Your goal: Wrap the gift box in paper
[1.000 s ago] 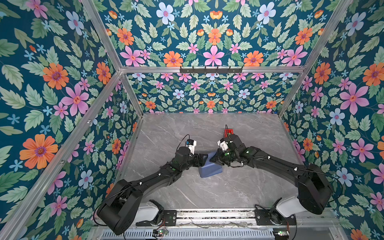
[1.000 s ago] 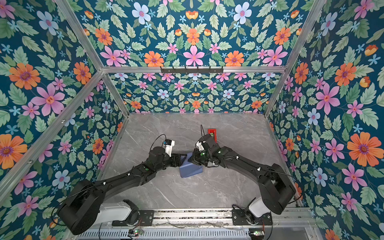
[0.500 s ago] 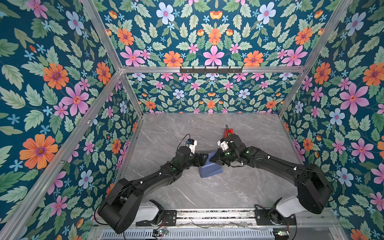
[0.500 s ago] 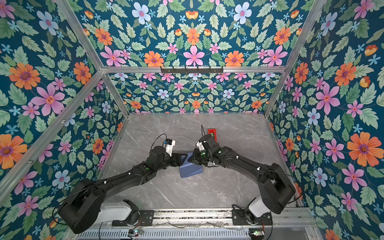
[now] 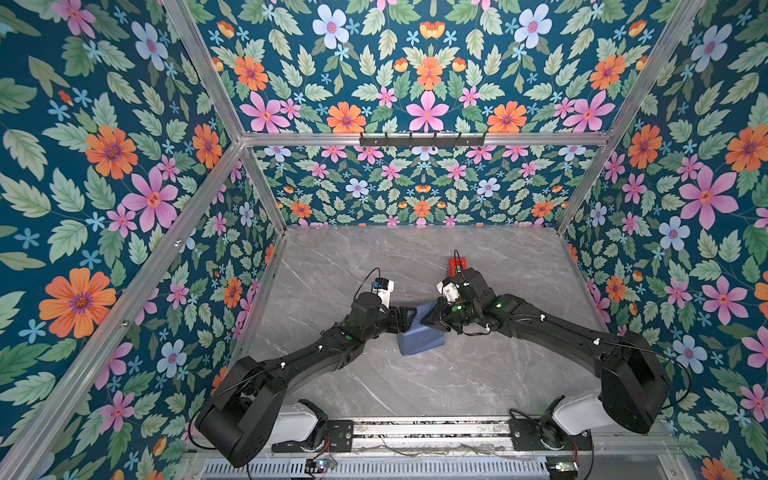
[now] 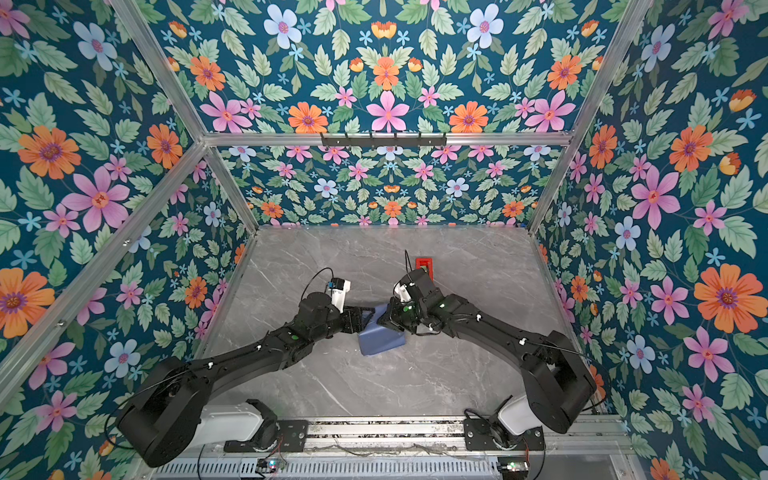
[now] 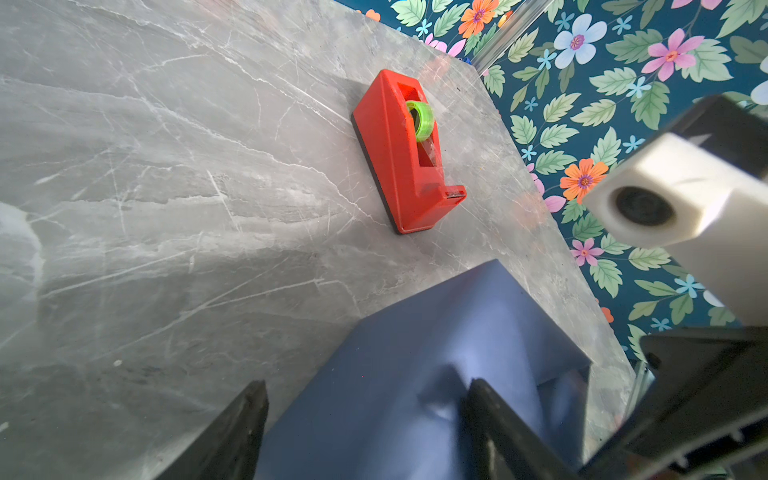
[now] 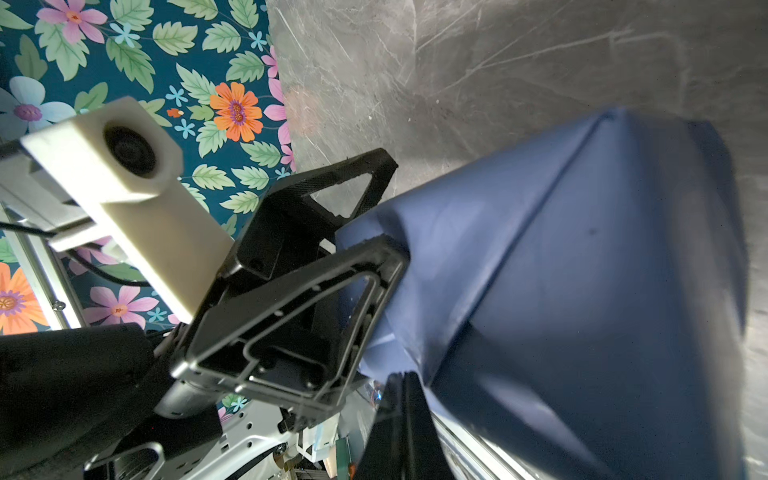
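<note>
In the middle of the grey, marble-veined counter (image 5: 374,257) the paper (image 5: 419,338) (image 6: 380,338) lies folded into a block shape, dark slate-blue face outside. In both top views its long axis seems to run from the robot's side toward the far side, and the far end points roughly at the red plastic tape dispenser (image 5: 457,262) well behind it. The sheet looks smooth and matt, with sharp straight fold lines and some soft dents. The left tool (image 7: 365,388) stands wide, with one black finger (image 7: 490,415) pressing a dent into the paper. The right tool (image 8: 401,377) is closed, its tip at a paper edge, and we cannot tell if it pinches the sheet.
</note>
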